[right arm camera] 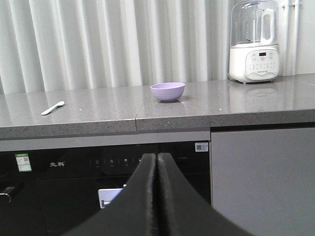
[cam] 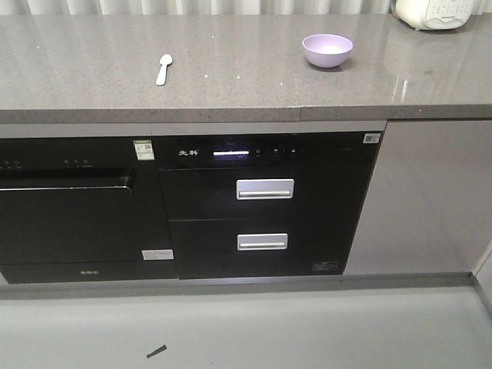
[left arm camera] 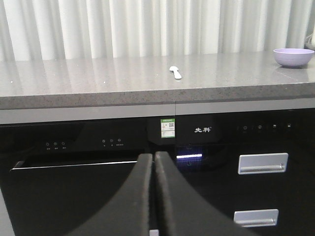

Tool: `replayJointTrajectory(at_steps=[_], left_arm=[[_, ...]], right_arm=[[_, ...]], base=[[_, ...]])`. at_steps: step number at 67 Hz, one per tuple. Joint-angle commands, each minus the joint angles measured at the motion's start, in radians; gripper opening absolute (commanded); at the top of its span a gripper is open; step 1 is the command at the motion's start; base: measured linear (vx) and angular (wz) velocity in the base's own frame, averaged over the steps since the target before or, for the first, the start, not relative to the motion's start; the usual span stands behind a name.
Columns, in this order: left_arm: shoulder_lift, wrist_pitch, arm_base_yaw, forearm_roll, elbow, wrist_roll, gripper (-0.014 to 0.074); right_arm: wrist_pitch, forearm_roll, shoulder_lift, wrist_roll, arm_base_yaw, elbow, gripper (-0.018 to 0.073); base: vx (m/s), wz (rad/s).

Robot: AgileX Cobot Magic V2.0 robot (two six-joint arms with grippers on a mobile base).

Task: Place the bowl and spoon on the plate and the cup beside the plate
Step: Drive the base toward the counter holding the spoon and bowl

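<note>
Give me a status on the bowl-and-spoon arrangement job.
Done: nothing yet. The bowl and the spoon lie apart on the countertop, with the spoon to the bowl's left in the front view. No plate or cup shows in any view. In hand: nothing. The left gripper and right gripper are both shut and empty, above countertop level. Left: everything, starting with finding the plate and cup.

bowl (cam: pixel 327 50): smooth plastic | spoon (cam: pixel 164 68): smooth plastic | countertop (cam: pixel 231 84): speckled stone, glossy | appliance front (cam: pixel 338 204): glossy black | drawer handle (cam: pixel 265 188): matt metal
</note>
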Motion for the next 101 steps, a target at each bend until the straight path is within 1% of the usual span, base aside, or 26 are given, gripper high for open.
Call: replayJointTrajectory(at_steps=[1, 101], left_arm=[[-0.014, -0.075, 0.001, -0.003, -0.019, -0.012, -0.0006], [-0.014, -0.075, 0.001, -0.003, -0.019, -0.012, -0.0006]], right_arm=[[-0.072, -0.003, -0.009, -0.011, -0.002, 0.008, -0.0011], [-0.072, -0.003, -0.009, -0.011, -0.002, 0.008, -0.0011]], base=[[0.24, 0.01], [0.23, -0.01]])
